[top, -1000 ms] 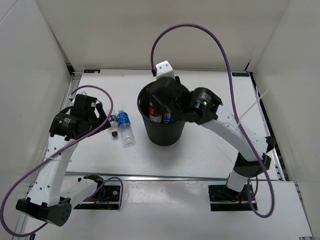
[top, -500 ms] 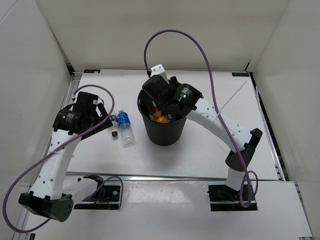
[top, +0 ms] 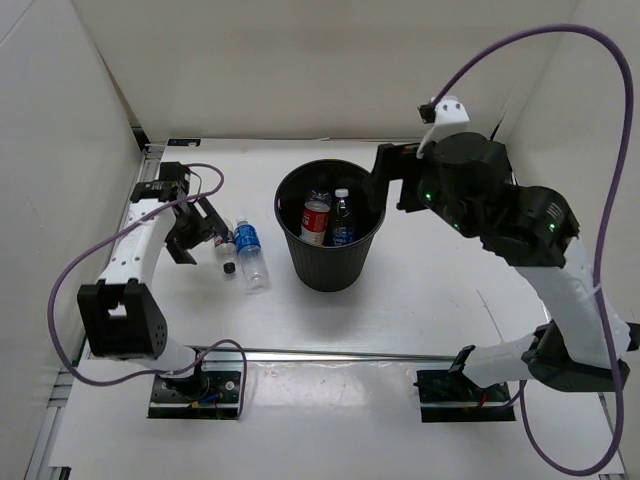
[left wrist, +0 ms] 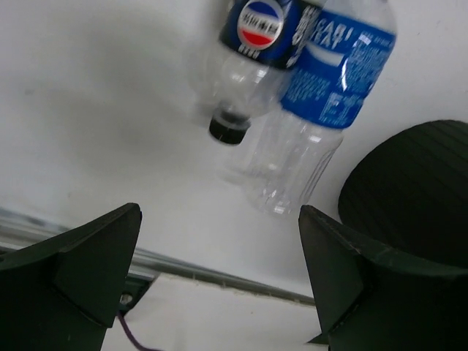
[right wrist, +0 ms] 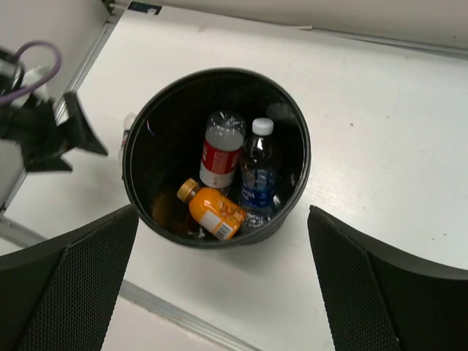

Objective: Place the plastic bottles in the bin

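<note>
The black bin (top: 330, 272) stands mid-table. Inside it are a red-labelled bottle (right wrist: 218, 150), a clear blue-labelled bottle (right wrist: 258, 179) and an orange bottle (right wrist: 212, 210) lying on its side. Two more plastic bottles lie on the table left of the bin: a blue-labelled clear one (top: 250, 250) (left wrist: 322, 102) and a black-capped one (top: 227, 252) (left wrist: 252, 51). My left gripper (top: 195, 232) (left wrist: 219, 213) is open just left of those two, holding nothing. High above the bin's right rim, my right gripper (top: 388, 180) (right wrist: 223, 212) is open and empty.
White walls close in the table on three sides. A metal rail (top: 330, 352) runs along the near edge. Purple cables loop over both arms. The bin's dark wall (left wrist: 409, 190) fills the right of the left wrist view.
My right gripper has opened and risen up and to the right, away from the bin; the orange bottle now lies inside. My left arm has moved slightly right and lowered its gripper beside the two bottles.
</note>
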Robot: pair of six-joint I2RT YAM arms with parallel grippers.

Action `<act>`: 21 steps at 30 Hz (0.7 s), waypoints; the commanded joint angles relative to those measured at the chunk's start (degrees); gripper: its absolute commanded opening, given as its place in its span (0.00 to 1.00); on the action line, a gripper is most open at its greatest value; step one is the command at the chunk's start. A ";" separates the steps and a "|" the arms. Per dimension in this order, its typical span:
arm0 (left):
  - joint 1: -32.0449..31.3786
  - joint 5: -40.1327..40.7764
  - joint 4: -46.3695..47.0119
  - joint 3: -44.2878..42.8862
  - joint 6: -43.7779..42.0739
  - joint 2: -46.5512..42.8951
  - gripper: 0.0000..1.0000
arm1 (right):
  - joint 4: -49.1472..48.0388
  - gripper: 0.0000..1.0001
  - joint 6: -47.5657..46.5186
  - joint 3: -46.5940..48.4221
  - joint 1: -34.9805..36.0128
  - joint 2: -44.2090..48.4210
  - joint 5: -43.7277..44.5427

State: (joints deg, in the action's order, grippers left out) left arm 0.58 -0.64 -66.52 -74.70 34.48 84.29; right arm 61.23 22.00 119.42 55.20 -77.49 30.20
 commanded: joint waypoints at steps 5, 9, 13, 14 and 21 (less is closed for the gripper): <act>-1.63 -1.64 10.97 -5.89 -3.72 9.20 1.00 | 0.81 1.00 -3.54 -3.66 -1.23 1.38 -6.64; -1.63 1.87 9.13 -10.45 -4.77 16.07 1.00 | 0.82 1.00 -4.68 -4.37 -1.23 3.31 -9.97; -1.63 3.72 8.43 -12.57 -6.00 21.34 1.00 | 0.82 1.00 -5.21 -6.65 -1.23 6.38 -11.73; -1.63 3.72 8.43 -13.45 -6.00 22.22 1.00 | 1.34 1.00 -5.21 -7.17 -1.23 6.91 -11.74; -1.63 4.77 5.88 -19.79 -7.06 30.83 1.00 | 6.27 1.00 -3.28 -4.72 -1.23 7.44 -12.79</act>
State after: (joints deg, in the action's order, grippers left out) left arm -0.93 2.55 -59.70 -91.85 28.49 114.83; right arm 65.87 18.44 113.03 54.33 -70.43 18.83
